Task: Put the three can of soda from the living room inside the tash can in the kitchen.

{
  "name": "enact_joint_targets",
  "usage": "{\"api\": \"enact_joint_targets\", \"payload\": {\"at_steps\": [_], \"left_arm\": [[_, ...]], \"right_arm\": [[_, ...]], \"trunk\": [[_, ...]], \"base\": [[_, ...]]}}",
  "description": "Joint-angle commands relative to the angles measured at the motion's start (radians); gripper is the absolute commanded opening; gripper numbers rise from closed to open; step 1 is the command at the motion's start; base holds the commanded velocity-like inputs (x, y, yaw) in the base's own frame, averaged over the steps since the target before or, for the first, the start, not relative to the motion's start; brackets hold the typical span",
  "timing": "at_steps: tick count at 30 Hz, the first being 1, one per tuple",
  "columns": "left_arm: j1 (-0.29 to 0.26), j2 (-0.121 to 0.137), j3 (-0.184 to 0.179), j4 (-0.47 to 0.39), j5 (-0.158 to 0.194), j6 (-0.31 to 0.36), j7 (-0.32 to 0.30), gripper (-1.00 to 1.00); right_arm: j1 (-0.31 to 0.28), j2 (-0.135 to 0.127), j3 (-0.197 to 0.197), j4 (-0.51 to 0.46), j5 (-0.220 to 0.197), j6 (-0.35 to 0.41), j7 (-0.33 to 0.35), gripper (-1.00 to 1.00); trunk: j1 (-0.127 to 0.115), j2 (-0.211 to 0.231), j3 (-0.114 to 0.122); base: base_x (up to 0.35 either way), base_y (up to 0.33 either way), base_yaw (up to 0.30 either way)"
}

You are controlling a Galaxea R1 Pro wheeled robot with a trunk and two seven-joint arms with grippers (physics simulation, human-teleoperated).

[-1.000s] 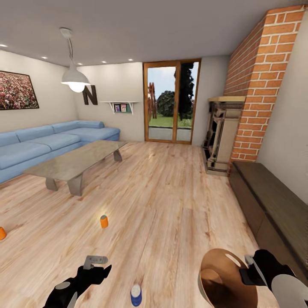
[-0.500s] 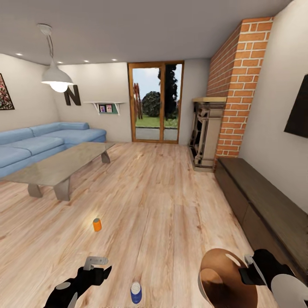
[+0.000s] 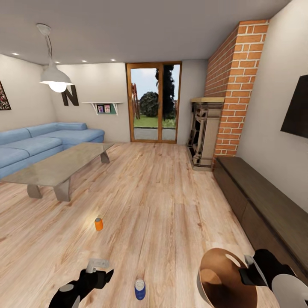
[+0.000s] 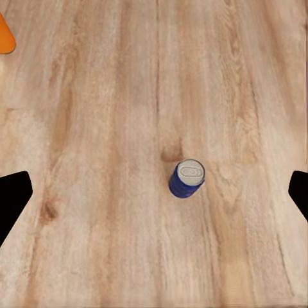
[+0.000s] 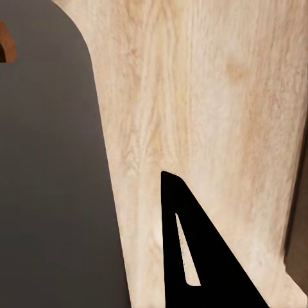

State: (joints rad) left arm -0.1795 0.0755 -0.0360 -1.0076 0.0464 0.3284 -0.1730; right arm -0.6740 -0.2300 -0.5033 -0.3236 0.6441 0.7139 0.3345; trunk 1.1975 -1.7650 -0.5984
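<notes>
since half a second ago the blue can sits slightly farther from the head camera's lower edge. it stands upright on the floor, directly below the left gripper, whose jaws are spread wide and empty. right gripper clamps the bin rim. advice: descend straight, centre the can, close gently. orange can lies well ahead.

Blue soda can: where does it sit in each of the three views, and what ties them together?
Head view: the blue soda can stands upright on the floor at the bottom edge, between the left hand and the trash can.
Left wrist view: just right of centre, grey top facing the camera.
Right wrist view: not in it.
Shared landmark: the light wood plank floor.
</notes>
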Motion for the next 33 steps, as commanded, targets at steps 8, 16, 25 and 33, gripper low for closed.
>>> {"api": "enact_joint_targets", "payload": {"at_steps": [8, 16, 25, 33], "left_arm": [[0.0, -0.005, -0.04, 0.001, -0.044, 0.0, 0.008, 1.0], [-0.001, -0.01, -0.043, 0.002, -0.051, 0.004, 0.011, 1.0], [-0.007, -0.045, -0.064, 0.001, -0.05, -0.003, 0.012, 1.0], [-0.008, -0.05, -0.07, 0.048, -0.048, -0.106, 0.017, 1.0]], "right_arm": [[-0.002, 0.002, 0.002, -0.005, -0.006, 0.064, 0.004, -1.0], [-0.014, 0.0, 0.008, -0.006, -0.006, 0.077, 0.004, -1.0], [-0.136, -0.003, 0.012, -0.026, -0.006, 0.195, 0.009, -1.0], [-0.183, 0.008, 0.015, -0.033, -0.006, 0.209, 0.036, -1.0]], "trunk": [[0.0, 0.0, 0.0], [0.0, 0.0, 0.0], [0.0, 0.0, -0.003], [0.0, 0.0, -0.009]], "base": [[0.052, -0.022, -0.001], [0.239, -0.162, 0.0], [0.285, -0.067, 0.0], [0.068, -0.004, 0.0]]}}
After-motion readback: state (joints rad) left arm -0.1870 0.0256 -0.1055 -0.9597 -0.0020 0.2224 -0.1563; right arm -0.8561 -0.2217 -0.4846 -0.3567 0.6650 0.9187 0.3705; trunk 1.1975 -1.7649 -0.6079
